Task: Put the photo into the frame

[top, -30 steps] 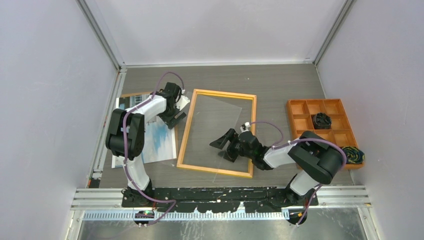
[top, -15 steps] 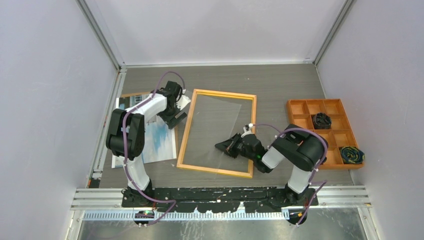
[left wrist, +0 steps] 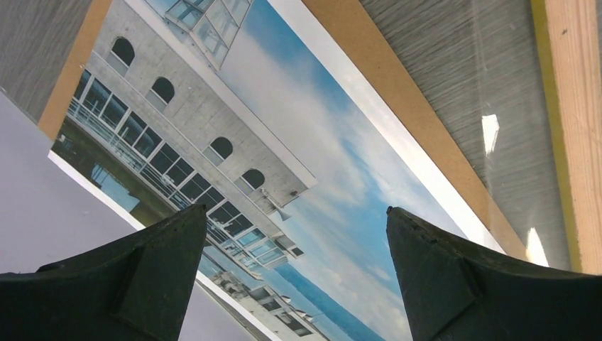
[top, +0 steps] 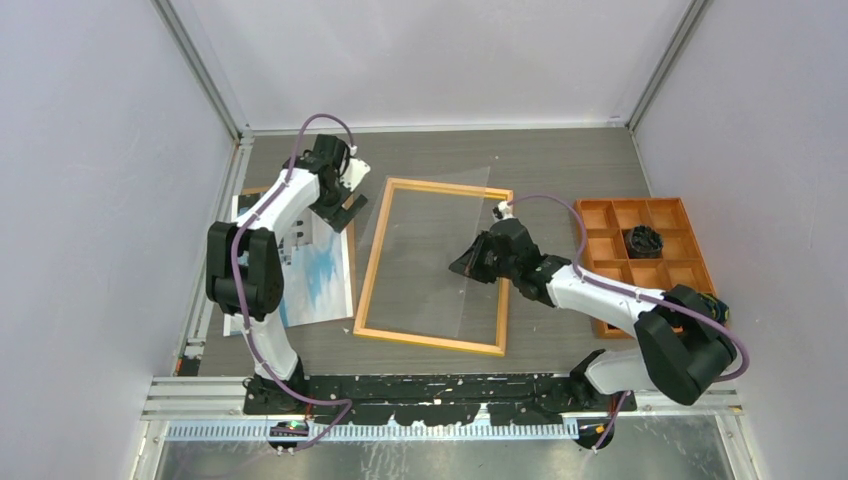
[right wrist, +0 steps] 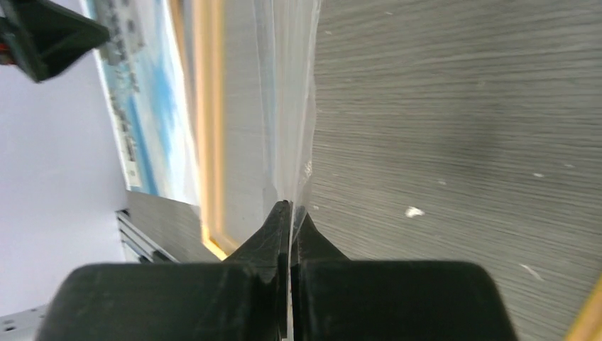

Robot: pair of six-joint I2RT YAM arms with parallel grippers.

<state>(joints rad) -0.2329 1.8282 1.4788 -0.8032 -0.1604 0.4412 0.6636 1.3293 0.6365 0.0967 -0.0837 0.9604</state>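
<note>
The photo lies face up on the table's left side, showing blue sky and grey buildings. The frame lies flat in the middle, its edge along the right of the left wrist view. My left gripper hangs open over the photo's far right corner, nothing between its fingers. My right gripper is shut on the edge of a clear sheet, which is tilted up over the frame's opening. In the right wrist view the frame and photo lie beyond the sheet.
A brown backing board lies under the photo and shows along its edge. An orange compartment tray stands at the right with a dark item in one cell. Walls close in on three sides.
My right gripper has shut on the clear sheet and carried it up and toward the back right. My left gripper has moved toward the back and opened a little wider.
</note>
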